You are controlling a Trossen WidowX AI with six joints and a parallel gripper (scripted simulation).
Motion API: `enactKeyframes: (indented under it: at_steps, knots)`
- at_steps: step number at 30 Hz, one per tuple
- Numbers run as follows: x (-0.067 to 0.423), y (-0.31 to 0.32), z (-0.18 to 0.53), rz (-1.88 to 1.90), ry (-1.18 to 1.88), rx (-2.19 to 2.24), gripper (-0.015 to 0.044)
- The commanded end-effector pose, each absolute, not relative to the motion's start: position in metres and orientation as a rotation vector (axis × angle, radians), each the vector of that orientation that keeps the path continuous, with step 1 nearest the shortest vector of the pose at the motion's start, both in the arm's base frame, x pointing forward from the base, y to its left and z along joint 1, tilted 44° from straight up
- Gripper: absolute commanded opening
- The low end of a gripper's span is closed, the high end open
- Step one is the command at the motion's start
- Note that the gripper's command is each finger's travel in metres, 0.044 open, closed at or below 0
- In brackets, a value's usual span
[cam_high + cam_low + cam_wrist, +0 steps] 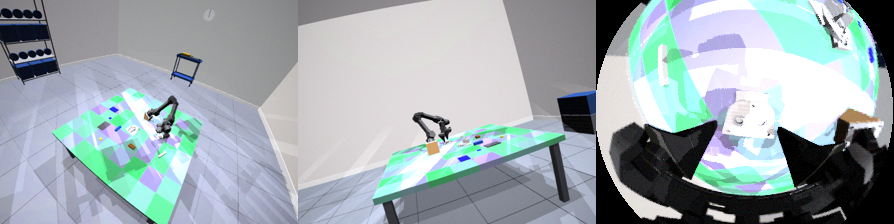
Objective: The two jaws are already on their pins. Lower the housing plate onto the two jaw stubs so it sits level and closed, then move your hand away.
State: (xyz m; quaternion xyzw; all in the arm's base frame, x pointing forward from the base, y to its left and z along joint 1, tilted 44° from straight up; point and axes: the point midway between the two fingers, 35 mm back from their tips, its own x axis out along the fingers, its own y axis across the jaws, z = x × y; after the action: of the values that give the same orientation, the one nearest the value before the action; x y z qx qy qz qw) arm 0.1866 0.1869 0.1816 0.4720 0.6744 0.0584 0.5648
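The white housing plate [159, 136] [750, 122] lies on the table, with round holes or bosses on its face. My gripper [162, 137] [445, 141] [747, 126] is open and empty, pointing down close over the plate. In the wrist view the plate shows between and beyond the two black fingertips. The white and grey base assembly [132, 130] [464, 144] [835, 26] stands apart from the plate, towards the middle of the table. Its jaws, pins and stubs are too small and washed out to tell apart.
A tan box [146, 117] [433, 148] [858, 119] stands near the arm. A white bar [161, 154] [663, 65], orange block [131, 146] [477, 136], blue cylinder [118, 128] [478, 142], dark slab [103, 125] [492, 144] and yellow piece [100, 139] lie on the table.
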Motion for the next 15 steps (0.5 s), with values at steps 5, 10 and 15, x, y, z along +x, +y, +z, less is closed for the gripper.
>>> enactKeyframes:
  at_steps: [5,10,15]
  knots:
    - [0.1871,0.1943,0.1711,0.129,1.588,1.111,0.0440]
    - [0.1872,0.1991,0.1664,0.129,1.588,1.112,0.0440]
    - [0.1872,0.1993,0.1663,0.129,1.588,1.112,0.0440]
